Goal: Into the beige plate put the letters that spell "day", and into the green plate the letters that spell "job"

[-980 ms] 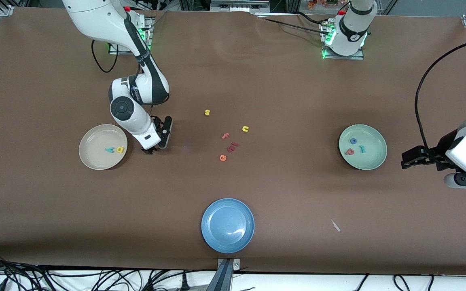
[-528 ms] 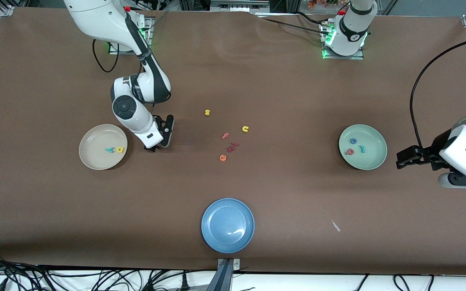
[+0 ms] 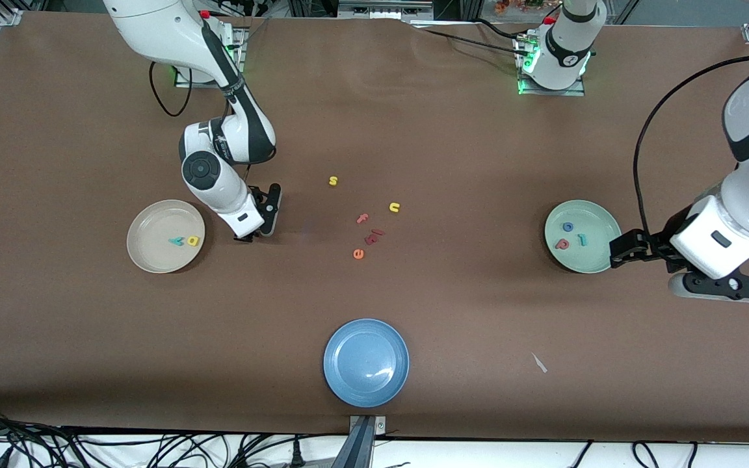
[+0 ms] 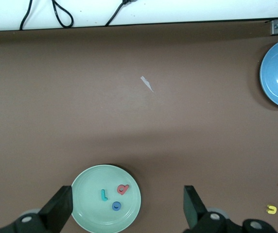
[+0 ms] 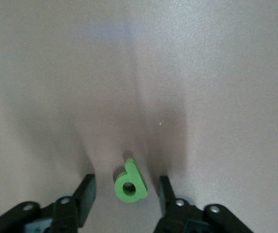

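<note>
Right end effector (image 5: pixel 124 194) low on the counter (image 3: pixel 452 143) beside the round cream-beige plate (image 3: pixel 147 257), jaws straddling but not yet gripping the small green foam "d" (image 5: pixel 129 183): centre before closing; left end effector (image 4: pixel 124 213) waits, released.

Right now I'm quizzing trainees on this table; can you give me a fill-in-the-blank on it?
1. The right gripper has its fingers either side of a ____ letter.
2. The blue ring letter lies in the ____ plate.
3. The plate nearest the front camera is ____.

Missing words: green; green; blue
</note>
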{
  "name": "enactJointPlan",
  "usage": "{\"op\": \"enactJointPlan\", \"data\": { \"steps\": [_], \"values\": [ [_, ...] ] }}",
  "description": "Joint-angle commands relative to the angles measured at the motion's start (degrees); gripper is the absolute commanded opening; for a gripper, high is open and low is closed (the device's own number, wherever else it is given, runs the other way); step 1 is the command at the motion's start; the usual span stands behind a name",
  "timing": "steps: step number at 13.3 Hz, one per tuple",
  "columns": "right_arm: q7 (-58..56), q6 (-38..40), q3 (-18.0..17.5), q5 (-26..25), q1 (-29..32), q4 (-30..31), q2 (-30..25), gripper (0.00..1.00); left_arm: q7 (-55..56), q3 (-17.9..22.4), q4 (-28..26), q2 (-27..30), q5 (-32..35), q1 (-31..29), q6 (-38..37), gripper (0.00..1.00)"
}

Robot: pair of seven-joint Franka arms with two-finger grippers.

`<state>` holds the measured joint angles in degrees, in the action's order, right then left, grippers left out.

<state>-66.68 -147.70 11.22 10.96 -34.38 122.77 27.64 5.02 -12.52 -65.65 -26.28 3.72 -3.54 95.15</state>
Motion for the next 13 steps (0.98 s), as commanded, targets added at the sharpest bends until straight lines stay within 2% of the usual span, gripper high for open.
{"op": "enactJointPlan", "data": {
  "steps": [1,3,5,10,11,13],
  "values": [
    [-1.61,-1.45,-0.68,0.73,0.02,2.12,-0.83,0.48,-4.56,5.57,-2.81,2.38,-4.23,3.19,1.78,1.0],
    [-1.7,-1.54,-0.68,0.73,0.01,2.03,-0.74,0.42,-7.39,5.66,-3.08,2.64,-4.51,2.4,2.32,1.0],
    [-1.61,-1.8,-0.68,0.64,0.01,2.03,-0.57,0.25,-7.48,5.48,-3.08,2.64,-4.42,2.31,2.32,1.0],
    [-1.61,-1.8,-0.68,0.64,0.01,2.03,-0.22,0.21,-7.48,5.48,-3.08,2.64,-4.42,2.22,2.14,1.0],
    [-1.61,-1.8,-0.68,0.64,0.01,1.95,-0.13,0.14,-7.48,5.4,-3.08,2.64,-4.42,2.31,2.14,1.0],
    [-1.61,-1.72,-0.68,0.64,0.01,1.77,-0.13,0.07,-6.79,5.31,-2.99,2.64,-4.42,2.39,2.14,1.0]
  ]
}}
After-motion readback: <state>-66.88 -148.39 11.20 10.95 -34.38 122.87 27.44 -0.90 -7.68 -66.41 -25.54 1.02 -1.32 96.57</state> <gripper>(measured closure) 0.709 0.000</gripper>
